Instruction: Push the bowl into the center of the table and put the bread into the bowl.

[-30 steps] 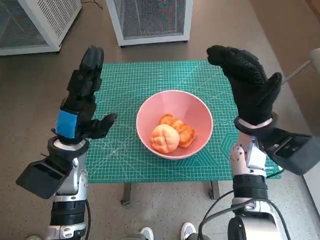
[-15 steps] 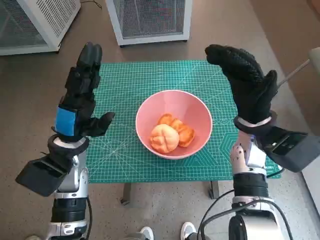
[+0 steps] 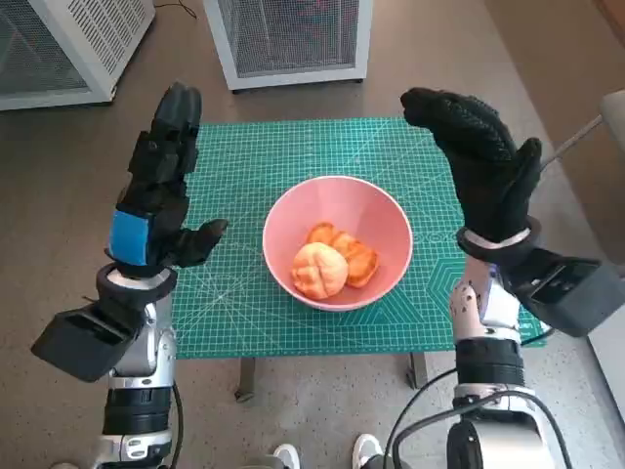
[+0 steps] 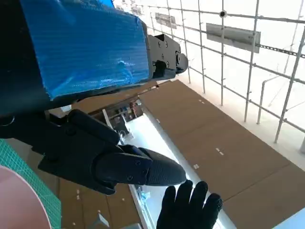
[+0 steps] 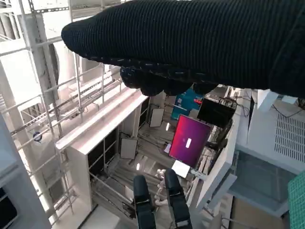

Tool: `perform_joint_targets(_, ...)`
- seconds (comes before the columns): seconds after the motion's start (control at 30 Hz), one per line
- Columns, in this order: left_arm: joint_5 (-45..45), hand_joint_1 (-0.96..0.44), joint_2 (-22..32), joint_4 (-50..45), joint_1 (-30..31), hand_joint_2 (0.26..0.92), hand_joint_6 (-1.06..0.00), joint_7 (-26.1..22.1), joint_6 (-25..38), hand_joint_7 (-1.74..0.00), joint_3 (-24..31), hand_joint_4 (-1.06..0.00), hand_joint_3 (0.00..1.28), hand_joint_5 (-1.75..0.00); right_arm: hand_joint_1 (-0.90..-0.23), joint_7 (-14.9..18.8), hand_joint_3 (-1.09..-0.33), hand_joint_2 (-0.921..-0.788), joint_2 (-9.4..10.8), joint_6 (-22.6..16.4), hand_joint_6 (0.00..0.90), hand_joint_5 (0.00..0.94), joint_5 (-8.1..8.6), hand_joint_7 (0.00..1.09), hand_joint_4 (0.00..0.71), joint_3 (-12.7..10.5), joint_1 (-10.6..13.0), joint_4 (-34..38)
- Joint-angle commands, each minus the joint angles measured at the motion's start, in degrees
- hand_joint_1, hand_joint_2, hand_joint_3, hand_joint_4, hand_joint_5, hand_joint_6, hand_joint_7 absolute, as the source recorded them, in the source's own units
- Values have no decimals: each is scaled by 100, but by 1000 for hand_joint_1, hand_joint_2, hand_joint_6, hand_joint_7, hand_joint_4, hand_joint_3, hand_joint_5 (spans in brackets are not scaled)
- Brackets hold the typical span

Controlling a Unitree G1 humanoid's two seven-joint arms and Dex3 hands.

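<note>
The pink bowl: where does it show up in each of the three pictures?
Head view: pink bowl at the middle of the green mat, bread inside.
Left wrist view: only a pink sliver of its rim at the picture's corner.
Right wrist view: not in it.
Shared landmark: the green mat.

— How many things can you count?

— I see one round pink bowl [image 3: 337, 242] on one green mat with white lines [image 3: 254, 166]. In the bowl there are two pieces of golden-orange bread: one round bun [image 3: 319, 270] and one flatter ridged piece [image 3: 350, 252].

— And on the floor?

— Two white boxes with mesh fronts [image 3: 288, 39]. And I have two hands: my left hand with blue tape [image 3: 156, 195] and my right hand in a black knitted glove [image 3: 479, 161].
</note>
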Motion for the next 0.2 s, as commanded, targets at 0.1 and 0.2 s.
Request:
perform_joint_targets(0.1,-263,-373,-41,-156,94,920,-190,-172,77,-48,-65,-93,59,-3,-571,21,-600,-921,-38,6,41,0,3,719,370,19,113,42)
perform_joint_targets(0.2,-328,-291,-43,-163,92,921,-188,-237,84,-42,-80,-92,48,-2,-569,3,-607,-921,-33,2,39,0,-19,721,369,34,130,12)
